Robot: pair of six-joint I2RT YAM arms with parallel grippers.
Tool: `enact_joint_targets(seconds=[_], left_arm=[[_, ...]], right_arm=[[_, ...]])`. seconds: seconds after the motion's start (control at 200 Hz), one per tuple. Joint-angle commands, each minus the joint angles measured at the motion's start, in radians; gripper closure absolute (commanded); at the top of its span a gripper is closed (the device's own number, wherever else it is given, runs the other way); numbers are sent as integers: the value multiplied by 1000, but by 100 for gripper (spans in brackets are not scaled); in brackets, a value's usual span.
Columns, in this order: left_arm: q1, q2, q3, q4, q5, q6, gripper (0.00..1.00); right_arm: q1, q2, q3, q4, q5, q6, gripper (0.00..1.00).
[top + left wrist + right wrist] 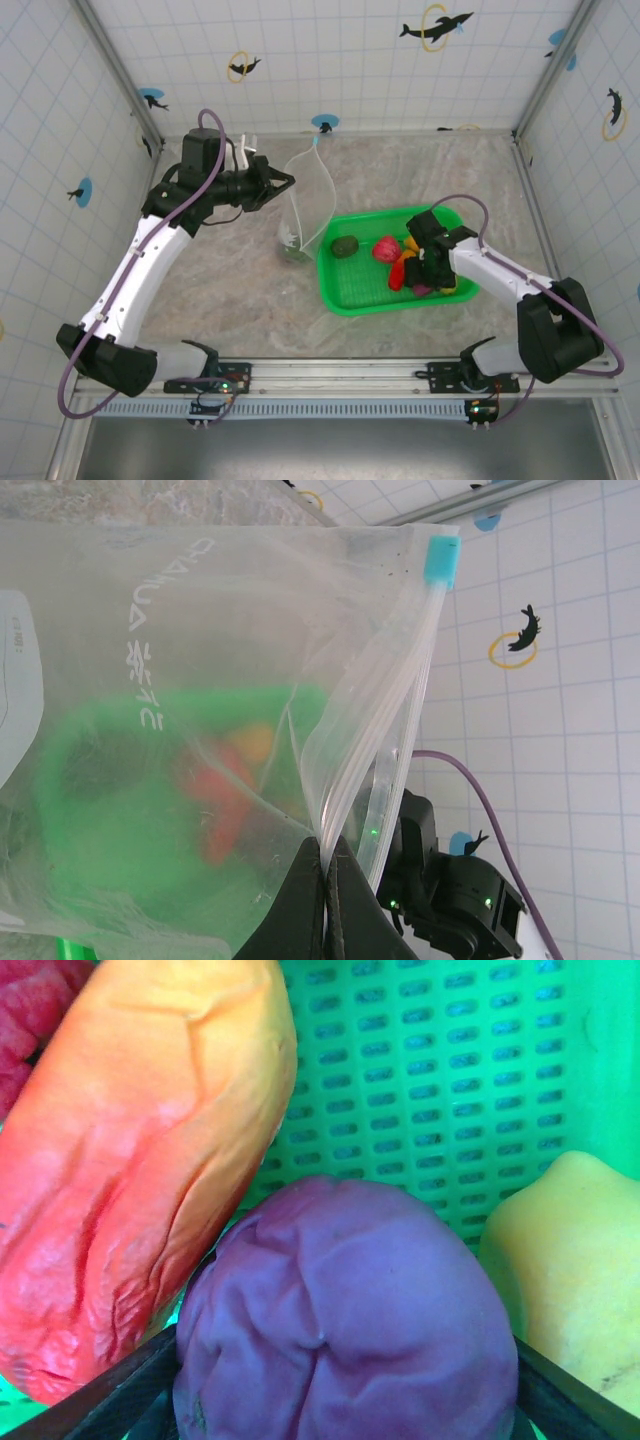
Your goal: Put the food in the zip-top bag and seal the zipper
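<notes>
While the left gripper [325, 865] is pressed together on the clear film of the bag [180, 730], just under the zipper [405, 680], it holds the bag up by its rim with the mouth unsealed. The right gripper [428, 268] is down in the green basket [345, 300], its jaws wide on either side of a purple piece [345, 1300]; whether they press it yet cannot be told. Progress looks early. One small green lump [293, 252] seems to sit at the bag's bottom, while most of the food lies in the basket, just beside the bag. Moving those pieces over and closing the zipper are left to do. Counted: one bag, one basket, and six pieces I can make out in the basket: dark green [345, 246], red [386, 248], orange [140, 1160], a long red-orange one, yellow [570, 1260] and the purple one. The arm may hide more.
</notes>
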Motion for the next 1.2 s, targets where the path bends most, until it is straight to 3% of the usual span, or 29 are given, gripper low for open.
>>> enact_joint_targets(seconds=[0.0, 0.235, 0.52, 0.926, 1.071, 1.196], left_arm=[[7, 12, -4, 28, 10, 8, 100], [7, 24, -11, 34, 4, 5, 100], [5, 55, -26, 84, 61, -41, 100], [-12, 69, -40, 158, 117, -97, 100], [-11, 67, -37, 163, 118, -101, 100], [-12, 60, -33, 164, 111, -101, 100]], right_arm=[[-5, -16, 11, -9, 11, -10, 33], [-4, -125, 105, -98, 17, -20, 37], [64, -219, 408, -66, -43, -39, 39], [334, 7, 873, 150, -190, -20, 39], [366, 74, 888, 171, -195, -21, 39], [369, 92, 829, 200, -126, -6, 38]])
